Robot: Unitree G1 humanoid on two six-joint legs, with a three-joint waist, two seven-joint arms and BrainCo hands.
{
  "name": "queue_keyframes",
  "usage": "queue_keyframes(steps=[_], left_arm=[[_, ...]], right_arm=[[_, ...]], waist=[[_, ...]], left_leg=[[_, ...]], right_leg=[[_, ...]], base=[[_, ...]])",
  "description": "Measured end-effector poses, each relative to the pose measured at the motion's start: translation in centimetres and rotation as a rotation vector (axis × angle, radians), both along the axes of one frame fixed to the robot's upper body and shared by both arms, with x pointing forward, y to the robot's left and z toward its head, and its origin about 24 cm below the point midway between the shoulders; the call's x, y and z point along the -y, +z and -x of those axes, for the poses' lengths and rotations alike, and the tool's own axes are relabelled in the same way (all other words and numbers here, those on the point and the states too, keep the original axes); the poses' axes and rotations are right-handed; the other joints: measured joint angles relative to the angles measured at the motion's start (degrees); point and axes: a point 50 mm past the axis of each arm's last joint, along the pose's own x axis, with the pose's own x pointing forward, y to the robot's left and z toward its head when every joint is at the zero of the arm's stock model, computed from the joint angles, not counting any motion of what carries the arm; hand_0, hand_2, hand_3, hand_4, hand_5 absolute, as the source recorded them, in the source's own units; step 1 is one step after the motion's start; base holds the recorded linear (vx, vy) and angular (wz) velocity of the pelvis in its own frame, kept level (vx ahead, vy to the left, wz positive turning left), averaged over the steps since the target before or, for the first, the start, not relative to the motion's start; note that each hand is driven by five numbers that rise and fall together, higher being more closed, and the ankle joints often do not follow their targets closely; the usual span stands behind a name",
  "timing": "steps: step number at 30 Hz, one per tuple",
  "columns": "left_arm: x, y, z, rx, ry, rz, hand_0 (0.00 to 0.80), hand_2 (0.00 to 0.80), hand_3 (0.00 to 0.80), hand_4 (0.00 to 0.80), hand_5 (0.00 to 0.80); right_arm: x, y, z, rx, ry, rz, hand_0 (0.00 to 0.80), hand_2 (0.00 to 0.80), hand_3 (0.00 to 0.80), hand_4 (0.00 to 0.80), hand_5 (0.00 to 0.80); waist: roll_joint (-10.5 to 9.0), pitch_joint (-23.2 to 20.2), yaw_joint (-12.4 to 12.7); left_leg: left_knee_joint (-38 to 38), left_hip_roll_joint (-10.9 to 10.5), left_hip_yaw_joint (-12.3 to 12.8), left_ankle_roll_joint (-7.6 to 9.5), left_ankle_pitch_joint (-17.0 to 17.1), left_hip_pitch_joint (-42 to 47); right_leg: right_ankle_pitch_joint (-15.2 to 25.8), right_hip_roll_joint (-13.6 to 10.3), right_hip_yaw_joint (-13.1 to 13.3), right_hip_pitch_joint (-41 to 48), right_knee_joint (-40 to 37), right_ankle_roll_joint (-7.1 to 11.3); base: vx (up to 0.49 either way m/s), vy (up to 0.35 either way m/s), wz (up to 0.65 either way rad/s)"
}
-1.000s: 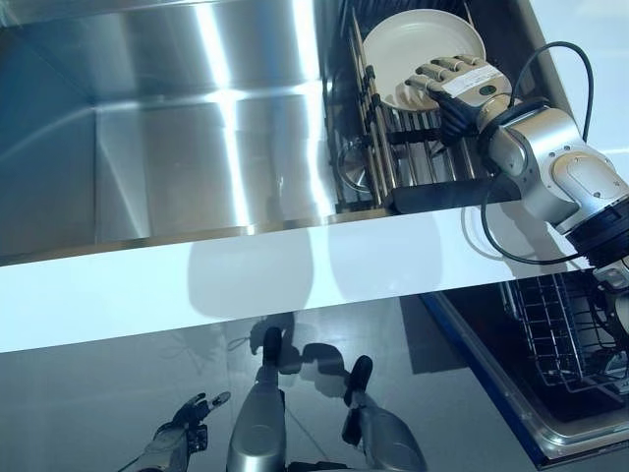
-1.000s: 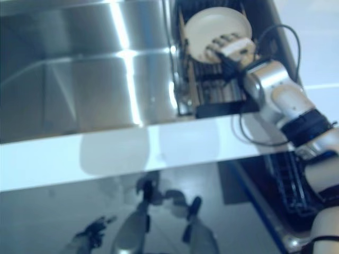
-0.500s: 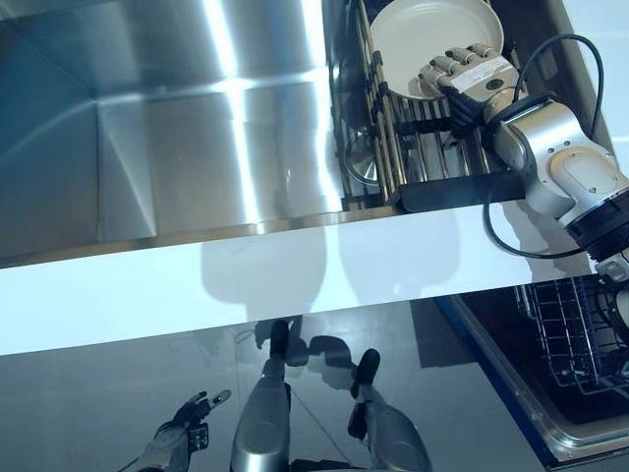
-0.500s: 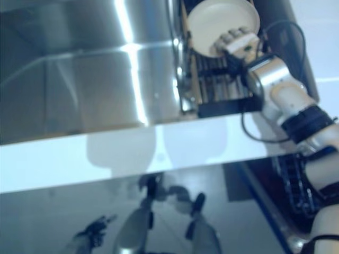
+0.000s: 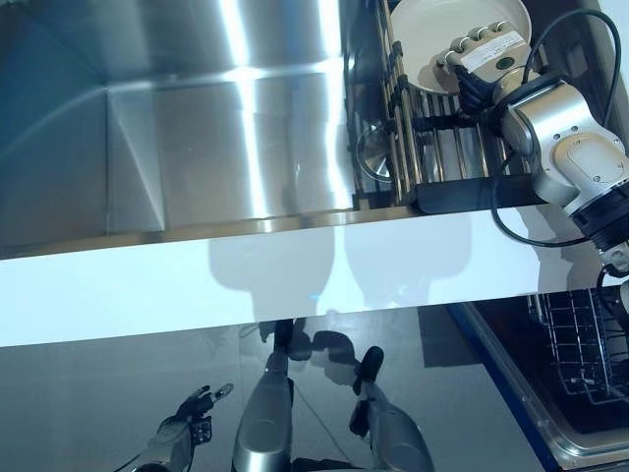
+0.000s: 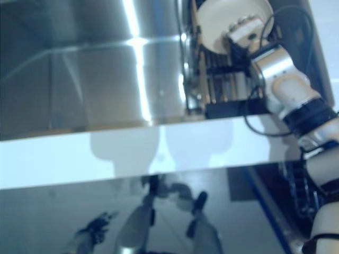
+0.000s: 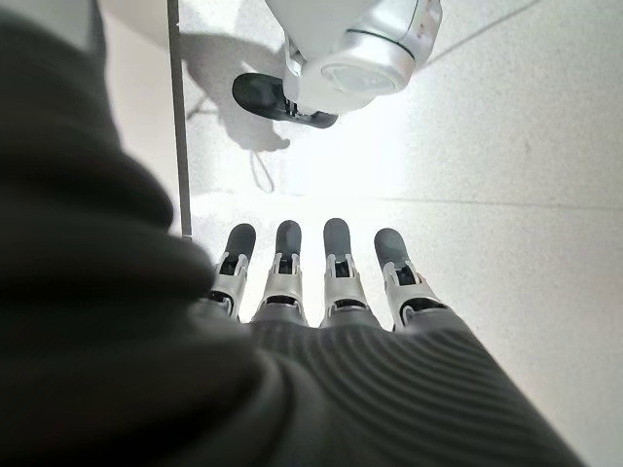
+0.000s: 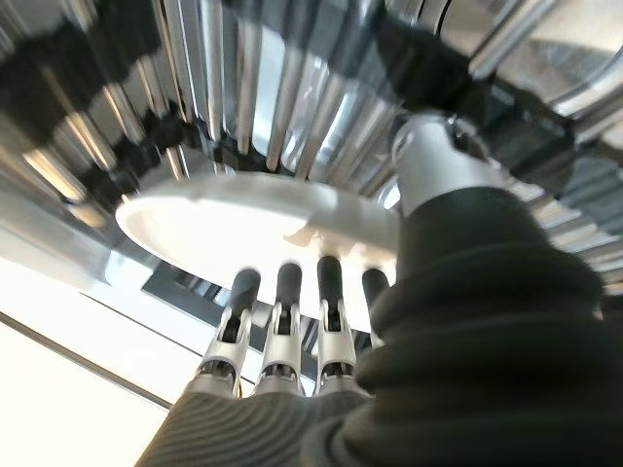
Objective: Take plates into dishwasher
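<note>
The steel sink [image 5: 197, 128] fills the far side of the white bench [image 5: 246, 280]. Beside it, on the drying rack [image 5: 447, 162], I am closing my right hand on the cream plate [image 5: 432, 39], fingers across its face. My left hand [image 5: 187, 428] hangs low over the floor, fingers straight.

The right hand [image 5: 484, 57] has silver fingers [image 8: 280, 326] with dark tips and a dark ribbed cover over its palm and thumb. Behind it the forearm is silver-grey with rounded joint housings and a dark ribbed band. The left hand [image 7: 321, 292], at 7 o'clock in the left eye view, shows the same fingers and cover.
</note>
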Motion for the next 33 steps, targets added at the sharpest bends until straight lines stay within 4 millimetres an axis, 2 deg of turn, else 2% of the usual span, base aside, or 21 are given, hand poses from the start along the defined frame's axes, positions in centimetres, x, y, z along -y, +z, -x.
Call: queue_keyframes(steps=[15, 25, 33], left_arm=[[0.3, 0.6, -0.8, 0.035, -0.019, 0.011, 0.0, 0.0, 0.0, 0.0, 0.0], [0.1, 1.0, -1.2, 0.051, -0.027, 0.005, 0.0, 0.0, 0.0, 0.0, 0.0], [0.1, 0.9, -1.1, 0.04, -0.026, 0.006, 0.0, 0.0, 0.0, 0.0, 0.0]], right_arm=[[-0.5, 0.6, 0.1, 0.049, 0.009, 0.087, 0.8, 0.8, 0.8, 0.8, 0.8], [0.1, 0.9, 0.3, 0.089, -0.01, 0.113, 0.8, 0.8, 0.8, 0.8, 0.8], [1.4, 3.2, 1.2, 0.178, -0.07, 0.186, 0.8, 0.8, 0.8, 0.8, 0.8]], waist=[[0.71, 0.42, 0.6], [0.7, 0.42, 1.1], [0.41, 0.26, 0.15]], left_leg=[[0.0, -0.16, -0.54, 0.05, 0.41, -0.82], [0.0, -0.21, -0.58, 0.11, 0.46, 0.01], [0.0, -0.17, -0.48, 0.17, 0.51, 2.3]], right_leg=[[0.05, -0.09, -0.58, -0.42, 0.0, 0.07], [0.07, -0.13, -0.64, 0.4, 0.01, 0.08], [0.12, -0.11, -0.62, 2.75, -0.01, 0.13]], base=[[-0.003, 0.0, 0.01], [0.0, 0.0, 0.0], [0.0, 0.0, 0.0]])
